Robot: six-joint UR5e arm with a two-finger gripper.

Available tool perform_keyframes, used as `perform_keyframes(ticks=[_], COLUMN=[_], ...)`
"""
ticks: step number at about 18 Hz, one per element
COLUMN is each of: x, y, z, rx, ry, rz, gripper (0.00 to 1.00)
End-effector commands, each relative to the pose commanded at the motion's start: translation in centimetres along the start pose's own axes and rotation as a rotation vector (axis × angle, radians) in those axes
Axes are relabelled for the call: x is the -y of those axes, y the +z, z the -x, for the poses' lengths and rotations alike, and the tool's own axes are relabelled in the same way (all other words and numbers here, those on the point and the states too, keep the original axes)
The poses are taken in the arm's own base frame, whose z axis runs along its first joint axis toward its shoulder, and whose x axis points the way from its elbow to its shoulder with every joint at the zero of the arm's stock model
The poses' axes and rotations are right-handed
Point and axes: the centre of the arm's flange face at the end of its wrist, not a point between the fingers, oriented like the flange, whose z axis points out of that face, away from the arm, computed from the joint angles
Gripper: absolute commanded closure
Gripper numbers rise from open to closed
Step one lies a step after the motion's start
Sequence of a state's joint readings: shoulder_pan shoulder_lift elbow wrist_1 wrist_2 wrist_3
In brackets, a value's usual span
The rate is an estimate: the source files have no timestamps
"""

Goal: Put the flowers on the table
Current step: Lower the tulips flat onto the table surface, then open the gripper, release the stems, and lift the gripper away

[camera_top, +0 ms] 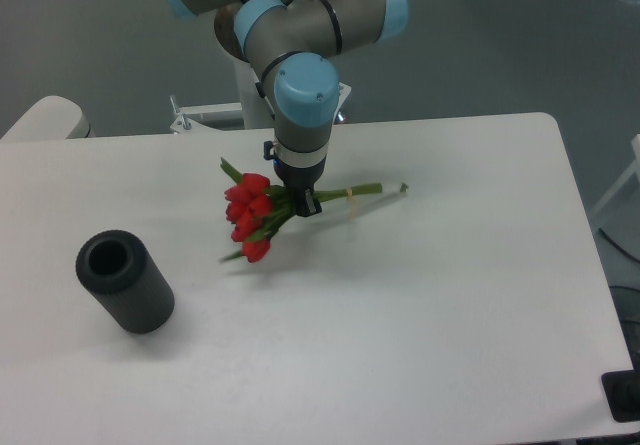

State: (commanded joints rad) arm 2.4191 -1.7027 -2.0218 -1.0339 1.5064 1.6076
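Note:
The flowers (250,213), a small bunch of red tulips with green leaves and long green stems, hang roughly level a little above the white table (430,295), heads to the left and stems pointing right. A pale band wraps the stems right of the grip. My gripper (303,205) points down from above and is shut on the flowers just behind the heads. A faint shadow lies on the table below the bunch.
A black hollow cylinder (125,280) stands on the table at the front left, well apart from the flowers. The robot base and a metal mount (205,115) sit at the table's back edge.

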Motion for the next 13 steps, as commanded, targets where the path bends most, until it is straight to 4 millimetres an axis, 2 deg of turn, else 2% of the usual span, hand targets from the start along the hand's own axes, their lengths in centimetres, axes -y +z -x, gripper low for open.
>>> perform_keyframes(ticks=[2,7,13], x=[0.0,-1.7,-6.4], y=[-0.3,-1.8,-4.3], z=[0.3,2.0,5.9], rx=[0.008,0.039,0.097], ry=[0.005,-0.017,-0.042], rz=[0.0,0.002,0.009], gripper=[0.0,0.0,0.0])
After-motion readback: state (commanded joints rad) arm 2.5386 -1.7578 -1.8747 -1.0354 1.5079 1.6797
